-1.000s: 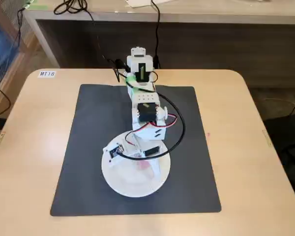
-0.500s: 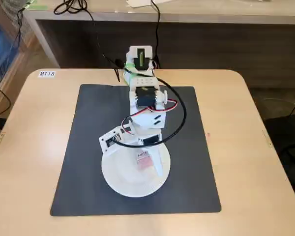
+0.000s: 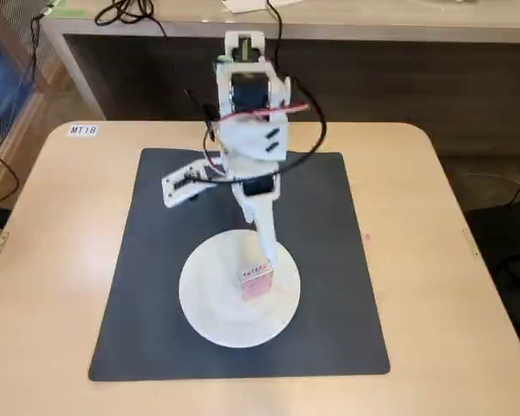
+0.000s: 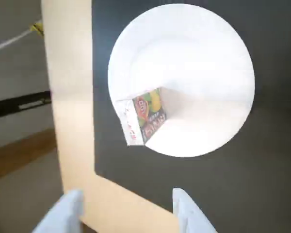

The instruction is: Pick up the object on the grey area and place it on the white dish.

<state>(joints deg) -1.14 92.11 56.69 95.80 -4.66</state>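
The small pink-red box (image 3: 256,282) with a white top lies on the white dish (image 3: 217,312), just right of its centre. The dish rests on the dark grey mat (image 3: 329,286). My gripper (image 3: 265,244) hangs raised over the dish's far rim, above and behind the box and apart from it. In the wrist view the box (image 4: 143,121) shows a colourful printed face and stands near the edge of the dish (image 4: 194,58). There the gripper (image 4: 126,218) is open, its two white fingertips (image 4: 186,213) wide apart at the bottom edge with nothing between them.
The mat lies on a tan round-cornered table (image 3: 433,260) bearing a small label (image 3: 82,130) at the far left. Black cables (image 3: 130,13) lie on a desk behind the arm's base. The wrist view shows the table edge (image 4: 70,97) and floor beyond it.
The arm has risen and drawn back from the dish. The box, held low over the dish a second ago, now lies free on it, and the gripper has let go.
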